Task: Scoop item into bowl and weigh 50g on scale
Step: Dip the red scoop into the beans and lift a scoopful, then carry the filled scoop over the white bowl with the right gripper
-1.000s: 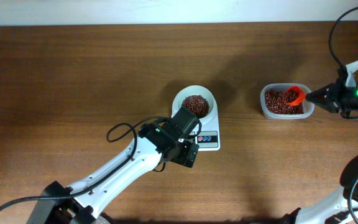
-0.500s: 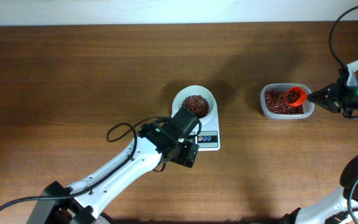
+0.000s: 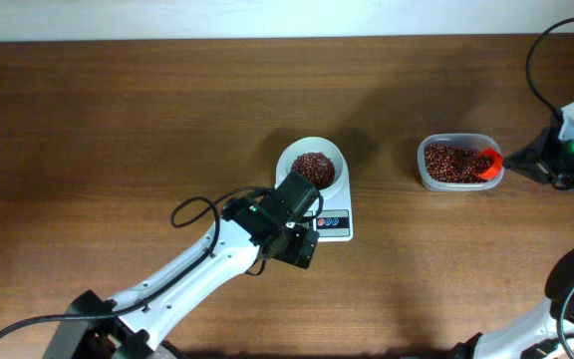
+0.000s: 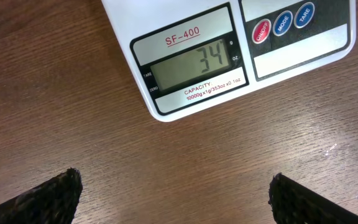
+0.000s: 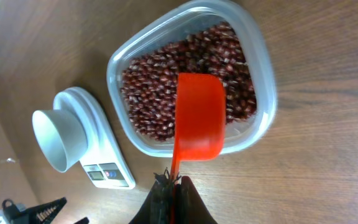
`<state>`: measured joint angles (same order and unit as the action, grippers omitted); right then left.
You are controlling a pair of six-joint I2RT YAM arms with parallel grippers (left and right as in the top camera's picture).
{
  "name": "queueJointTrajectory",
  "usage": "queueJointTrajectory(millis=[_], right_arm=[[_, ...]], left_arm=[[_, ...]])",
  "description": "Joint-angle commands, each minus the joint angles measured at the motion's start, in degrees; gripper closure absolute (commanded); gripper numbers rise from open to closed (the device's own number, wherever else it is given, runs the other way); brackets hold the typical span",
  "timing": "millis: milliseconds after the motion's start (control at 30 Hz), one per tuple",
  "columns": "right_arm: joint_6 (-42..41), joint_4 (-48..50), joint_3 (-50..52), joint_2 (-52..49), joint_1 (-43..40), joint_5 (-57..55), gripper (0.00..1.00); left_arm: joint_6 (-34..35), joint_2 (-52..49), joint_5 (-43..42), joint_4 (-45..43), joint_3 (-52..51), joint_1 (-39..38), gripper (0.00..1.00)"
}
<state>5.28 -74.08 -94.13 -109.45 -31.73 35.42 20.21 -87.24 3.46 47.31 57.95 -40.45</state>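
The beans (image 3: 313, 168) lie in two places. A small heap is in the white bowl (image 3: 333, 152), which stands on the scale (image 3: 335, 223) in the middle of the tabletop (image 3: 118, 120). A bigger supply is in the clear tub (image 3: 422, 165) at the right.

Such beans are likely loose, light and hard. They would roll and spill easily, so they cannot be pinched and should be carried in the red scoop (image 5: 199, 118), kept level. The right pincer (image 5: 169, 182) is clamped on the thin handle of the scoop, which seems a good place to hold it. The cup of the scoop is at the right end of the tub, and no beans show on its visible red face.

The left pincer (image 4: 176, 193) hovers just in front of the scale with its fingers wide apart, holding nothing.

Only the left wrist view shows the display (image 4: 194, 67) clearly. It reads 34, so probably more beans are needed. Only the right wrist view shows the grip on the handle clearly. The overhead view alone gives the whole layout, with bowl and tub well apart.
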Motion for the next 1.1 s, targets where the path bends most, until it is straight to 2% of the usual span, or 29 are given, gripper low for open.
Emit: queueJointTrajectory(millis=[0, 133, 267, 533, 733, 867, 1067], right_arm=[[-2.2, 1.3, -1.1, 0.3, 1.0, -1.0, 0.96], [-1.8, 1.5, -1.1, 0.3, 0.9, -0.4, 0.96], [5.5, 1.0, -1.1, 0.3, -0.3, 9.4, 0.96], [9.5, -1.2, -1.1, 0.3, -4.3, 20.2, 0.96], [12.3, -3.6, -1.1, 0.3, -4.3, 27.4, 0.96], [12.3, -4.2, -1.1, 0.3, -1.0, 28.5, 0.96], [12.3, -4.1, -1.1, 0.3, 10.0, 28.9, 0.96]], left_arm=[[-0.1, 0.6, 0.5, 0.0, -0.2, -0.2, 0.01], [-0.1, 0.6, 0.5, 0.0, -0.2, -0.2, 0.01], [-0.1, 0.6, 0.5, 0.0, -0.2, -0.2, 0.01], [-0.1, 0.6, 0.5, 0.0, -0.2, -0.2, 0.01], [-0.1, 0.6, 0.5, 0.0, -0.2, -0.2, 0.01], [-0.1, 0.6, 0.5, 0.0, -0.2, -0.2, 0.01], [-0.1, 0.6, 0.5, 0.0, -0.2, -0.2, 0.01]])
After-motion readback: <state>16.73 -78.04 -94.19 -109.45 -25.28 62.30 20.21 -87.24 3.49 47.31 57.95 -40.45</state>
